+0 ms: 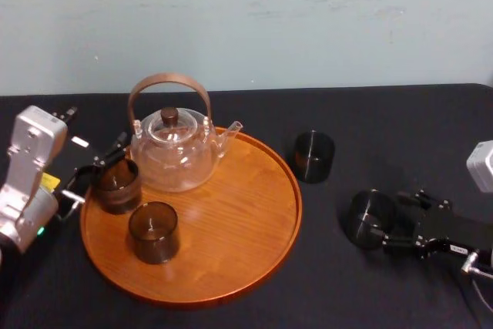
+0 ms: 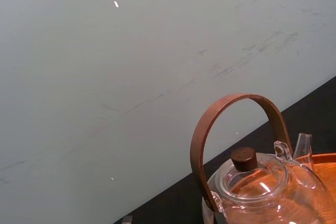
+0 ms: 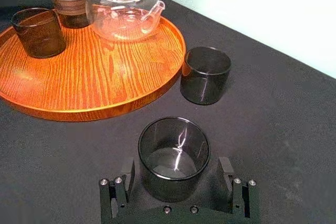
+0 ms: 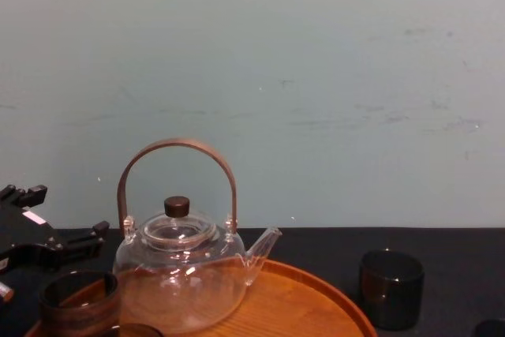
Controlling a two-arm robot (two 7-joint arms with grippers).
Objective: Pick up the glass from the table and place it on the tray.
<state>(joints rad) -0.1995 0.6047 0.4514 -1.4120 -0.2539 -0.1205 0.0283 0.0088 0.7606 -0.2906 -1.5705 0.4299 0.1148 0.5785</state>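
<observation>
Right gripper jaws flank glass | upright, mouth up | axis vertical

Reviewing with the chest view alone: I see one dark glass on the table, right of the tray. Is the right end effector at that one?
Observer: No. It is at another glass, nearer the robot on the table. The right end effector is open around it.
Reviewer: Gripping it yet?
Observer: Not yet. The right wrist view shows its fingers on either side, apart from the glass wall.
Reviewer: What does the tray hold besides the teapot?
Observer: Two dark cups: a squat cup beside the left end effector, and a tumbler nearer the robot.
</observation>
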